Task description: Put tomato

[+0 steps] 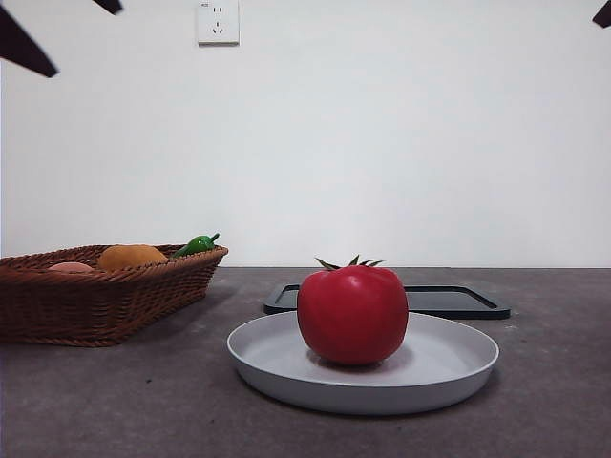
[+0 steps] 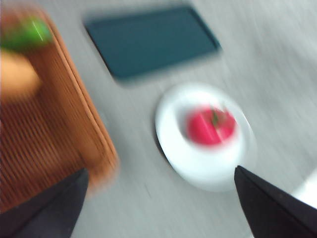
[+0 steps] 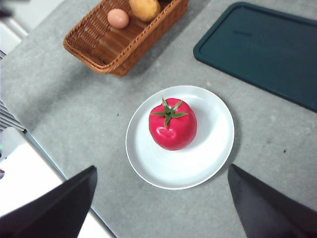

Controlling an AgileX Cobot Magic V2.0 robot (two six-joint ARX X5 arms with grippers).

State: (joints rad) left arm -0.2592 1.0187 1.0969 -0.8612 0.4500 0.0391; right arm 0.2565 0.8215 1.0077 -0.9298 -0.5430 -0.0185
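The glossy red tomato (image 1: 352,314) with a green calyx sits upright on a white plate (image 1: 449,367) in the middle of the table. The right wrist view looks down on the tomato (image 3: 172,124) and plate (image 3: 213,144) from high above, and my right gripper (image 3: 161,198) is open, holding nothing. The left wrist view is blurred by motion, with the tomato (image 2: 211,126) on the plate (image 2: 178,148) far below; my left gripper (image 2: 161,203) is open and empty. In the front view both arms show only as black tips at the top corners.
A brown wicker basket (image 1: 105,296) at the left holds an orange fruit (image 1: 132,256), a green chili pepper (image 1: 197,245) and a pinkish egg-like item (image 3: 118,18). A dark flat tray (image 1: 458,301) lies behind the plate. The table's edge (image 3: 64,173) runs near the right gripper.
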